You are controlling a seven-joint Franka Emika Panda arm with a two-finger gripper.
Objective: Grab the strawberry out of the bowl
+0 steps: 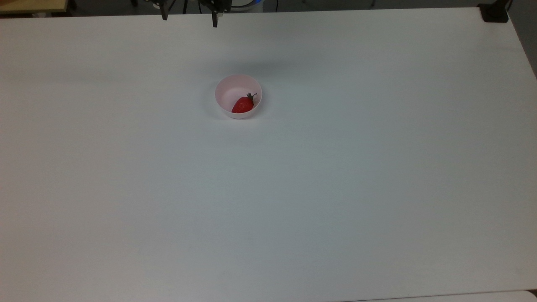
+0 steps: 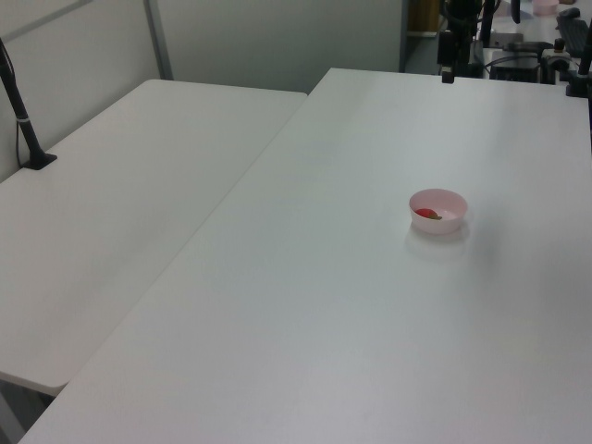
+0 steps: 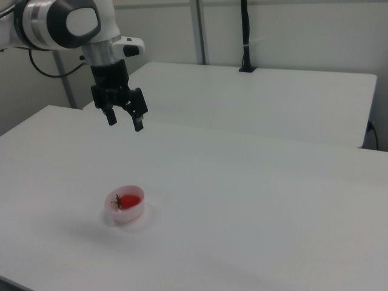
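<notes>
The small glossy red strawberry [image 1: 242,105] lies in the pale pink round plastic bowl [image 1: 224,89] on the white surface [image 1: 293,188], while the black two-finger gripper [image 3: 125,120] hangs well above, jaws spread, probably readying a top-down descent.

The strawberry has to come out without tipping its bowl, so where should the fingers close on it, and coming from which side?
Come straight down from above and close the open gripper across the strawberry's red body. It lies on its side in the bowl, near the wall, so the walls block side approaches.
</notes>
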